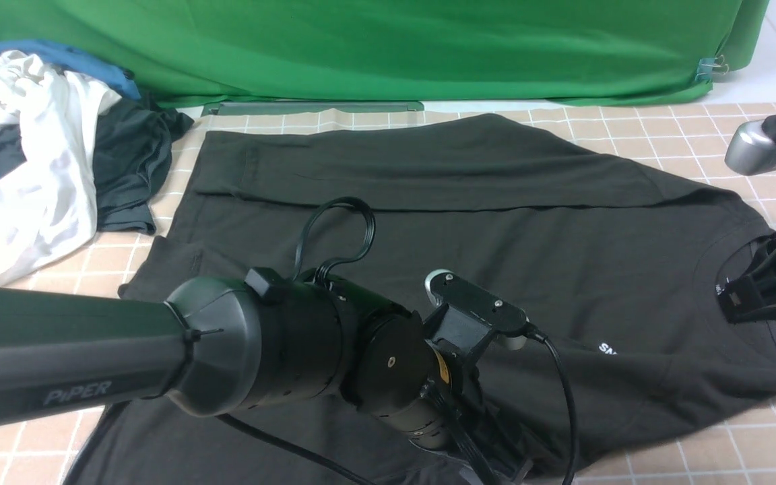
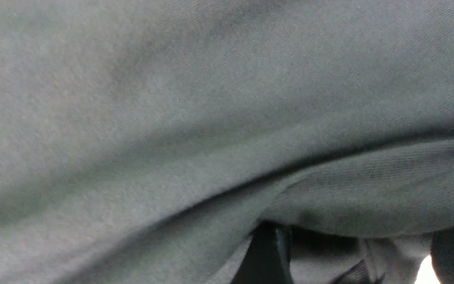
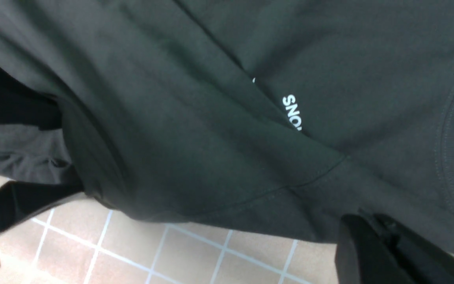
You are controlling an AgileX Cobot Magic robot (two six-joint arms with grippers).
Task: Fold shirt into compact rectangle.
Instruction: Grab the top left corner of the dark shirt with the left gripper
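Black shirt [image 1: 469, 229] spread on the tiled table [image 1: 691, 135], near-side fold under way.
Left gripper [image 1: 489, 465], nearer than the collar [image 1: 706, 283], sits under fabric, jaws hidden, open, not yet gripping it. Right gripper [image 1: 748, 300] at the collar, grip unclear, hovering above the shirt. Far sleeve [image 1: 388, 172] lies folded in.

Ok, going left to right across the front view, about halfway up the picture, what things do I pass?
white garment → dark grey garment → black shirt → right gripper, hovering over the neck opening.
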